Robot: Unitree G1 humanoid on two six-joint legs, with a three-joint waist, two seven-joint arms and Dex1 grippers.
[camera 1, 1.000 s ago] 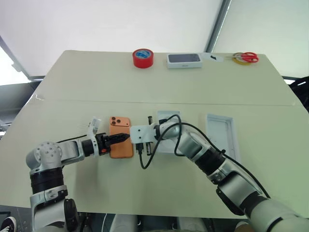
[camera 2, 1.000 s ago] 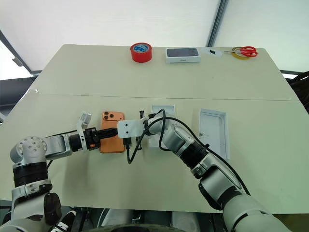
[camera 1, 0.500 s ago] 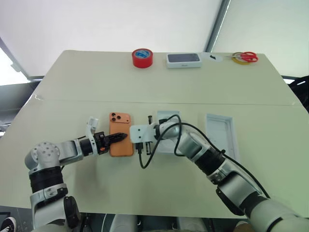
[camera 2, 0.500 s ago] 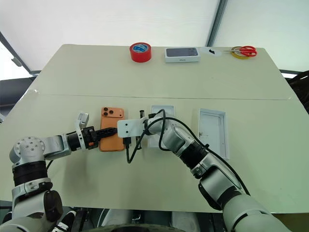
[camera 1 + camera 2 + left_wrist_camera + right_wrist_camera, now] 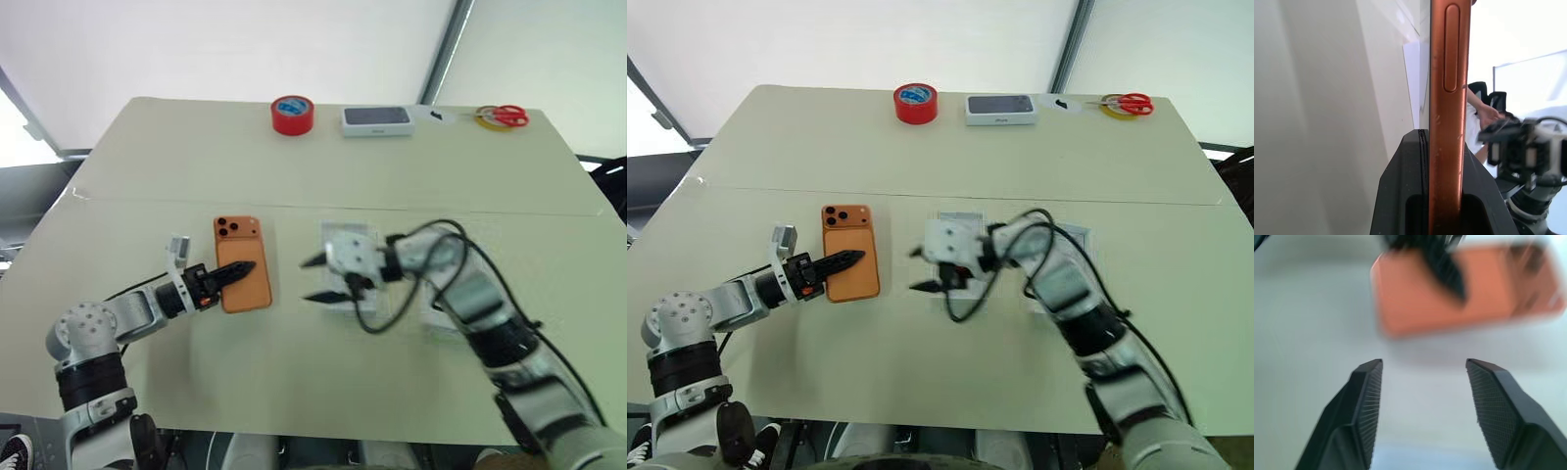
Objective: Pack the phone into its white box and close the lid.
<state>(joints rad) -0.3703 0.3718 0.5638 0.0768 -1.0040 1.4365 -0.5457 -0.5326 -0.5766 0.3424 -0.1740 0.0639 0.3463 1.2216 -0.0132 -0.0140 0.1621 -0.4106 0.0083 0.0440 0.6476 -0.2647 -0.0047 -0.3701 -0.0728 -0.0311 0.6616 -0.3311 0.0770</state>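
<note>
The left pincer (image 5: 238, 269) grips the phone (image 5: 241, 276) by its edge just above the counter (image 5: 294, 166), the right pincer (image 5: 315, 278) gapes empty beside it, so carry it level toward the white box (image 5: 350, 257) beyond.

A: What colour is the phone (image 5: 242, 262)?
B: Orange all over its back, with dark lenses in the camera block. The left wrist view gives its edge a coppery orange sheen.
A: And the tools?
B: The left tool (image 5: 241, 269) has black fingers with an orange-red band behind them; the right tool (image 5: 315, 278) has black fingers on a white housing, and the pads (image 5: 1369, 404) carry a fine ridged pattern.
A: The table (image 5: 196, 166)?
B: Plain pale beige.
A: At the far edge?
B: A red tape roll (image 5: 292, 115) with a blue core, a white box with dark top (image 5: 376, 119), and red-handled scissors (image 5: 506, 117) on a yellow ring.
</note>
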